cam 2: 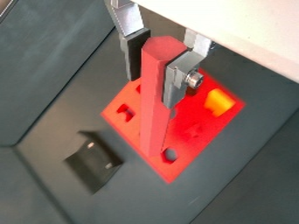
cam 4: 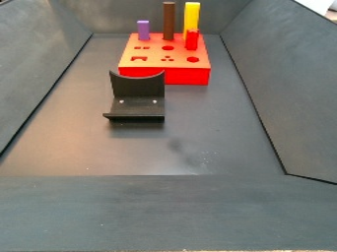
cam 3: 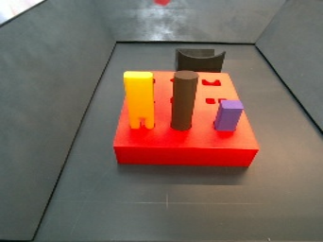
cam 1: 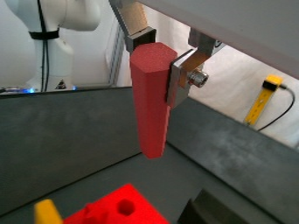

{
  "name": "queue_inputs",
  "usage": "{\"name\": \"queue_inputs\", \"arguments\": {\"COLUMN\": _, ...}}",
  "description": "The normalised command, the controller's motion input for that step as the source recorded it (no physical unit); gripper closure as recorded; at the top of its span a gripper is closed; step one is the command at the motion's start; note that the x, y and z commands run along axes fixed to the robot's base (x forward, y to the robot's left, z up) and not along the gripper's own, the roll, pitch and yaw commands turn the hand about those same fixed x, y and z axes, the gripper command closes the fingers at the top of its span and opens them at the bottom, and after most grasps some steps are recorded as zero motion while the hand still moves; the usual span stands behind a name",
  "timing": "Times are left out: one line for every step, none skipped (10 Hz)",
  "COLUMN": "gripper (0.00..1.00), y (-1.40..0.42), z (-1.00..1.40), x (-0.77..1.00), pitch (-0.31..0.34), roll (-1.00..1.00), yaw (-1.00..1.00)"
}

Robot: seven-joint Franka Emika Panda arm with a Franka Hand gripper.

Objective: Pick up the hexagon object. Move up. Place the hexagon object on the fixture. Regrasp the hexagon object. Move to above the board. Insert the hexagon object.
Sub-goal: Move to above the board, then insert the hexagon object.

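While the gripper [cam 2: 156, 63] hangs high over the board [cam 2: 176, 122], the red hexagon object [cam 1: 151, 101] sits clamped between its fingers [cam 1: 184, 77], long axis running straight down out of the jaws, free end pointing at the floor. Both wrist views show it: a long red bar, faceted, gripped near its upper end, the silver plates pressing on opposite sides. So the fingers are spread only as far as the bar's thickness and pinching it.

Below, in a wrist view, the red board lies flat on the dark floor, cut-outs showing in its top face, and the bar's lower end lines up over it without touching. The fixture [cam 2: 91, 160], dark and L-shaped, stands on the floor just beside the board.

Down in the side views, the gripper doesn't show, and only the lower end of the hexagon object does, at the top edge of one. The board [cam 3: 186, 146] carries four upright pieces: a yellow block [cam 3: 138, 97], a dark brown cylinder [cam 3: 184, 99] next to it, a short purple peg [cam 3: 229, 114], and a short red piece. Several holes in its top sit open. The fixture [cam 4: 136, 95] stands apart from the board, nothing on it.
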Motion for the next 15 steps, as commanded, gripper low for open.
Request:
{"name": "queue_inputs", "arguments": {"gripper": 1.00, "y": -0.12, "z": 0.04, "x": -0.31, "pitch": -0.200, "roll": -1.00, "yaw": -0.01}}
{"name": "queue_inputs", "arguments": {"gripper": 1.00, "y": -0.06, "z": 0.02, "x": -0.19, "pitch": -0.199, "roll": -1.00, "yaw": -0.03}}
{"name": "queue_inputs", "arguments": {"gripper": 1.00, "y": -0.01, "z": 0.00, "x": -0.12, "pitch": -0.202, "roll": -1.00, "yaw": -0.04}}
{"name": "queue_inputs", "arguments": {"gripper": 1.00, "y": 0.01, "z": 0.00, "x": -0.08, "pitch": -0.201, "roll": -1.00, "yaw": -0.05}}
{"name": "queue_inputs", "arguments": {"gripper": 1.00, "y": 0.03, "z": 0.00, "x": -0.06, "pitch": -0.197, "roll": -0.94, "yaw": -0.05}}
{"name": "queue_inputs", "arguments": {"gripper": 1.00, "y": 0.03, "z": 0.00, "x": -0.06, "pitch": -0.174, "roll": -0.79, "yaw": -0.05}}
{"name": "queue_inputs", "arguments": {"gripper": 1.00, "y": 0.03, "z": 0.00, "x": -0.06, "pitch": -0.136, "roll": -0.56, "yaw": -0.03}}
{"name": "queue_inputs", "arguments": {"gripper": 1.00, "y": 0.01, "z": 0.00, "x": -0.04, "pitch": -0.083, "roll": -0.32, "yaw": -0.02}}
{"name": "queue_inputs", "arguments": {"gripper": 1.00, "y": 0.02, "z": 0.00, "x": 0.00, "pitch": 0.000, "roll": 0.00, "yaw": 0.00}}
{"name": "queue_inputs", "arguments": {"gripper": 1.00, "y": 0.05, "z": -0.07, "x": 0.00, "pitch": 0.000, "roll": 0.06, "yaw": 0.20}}
{"name": "queue_inputs", "arguments": {"gripper": 1.00, "y": 0.58, "z": -0.01, "x": 0.00, "pitch": 0.000, "roll": 0.00, "yaw": 0.38}}
{"name": "queue_inputs", "arguments": {"gripper": 1.00, "y": 0.76, "z": -0.06, "x": -0.16, "pitch": 0.000, "roll": 0.00, "yaw": 0.47}}
{"name": "queue_inputs", "arguments": {"gripper": 1.00, "y": 0.88, "z": -0.29, "x": 0.00, "pitch": 0.000, "roll": -0.11, "yaw": 0.00}}
{"name": "queue_inputs", "arguments": {"gripper": 1.00, "y": 0.61, "z": -0.38, "x": 0.00, "pitch": 0.000, "roll": -0.13, "yaw": -0.25}}
{"name": "queue_inputs", "arguments": {"gripper": 1.00, "y": 0.42, "z": -0.48, "x": 0.00, "pitch": 0.000, "roll": -0.17, "yaw": -0.41}}
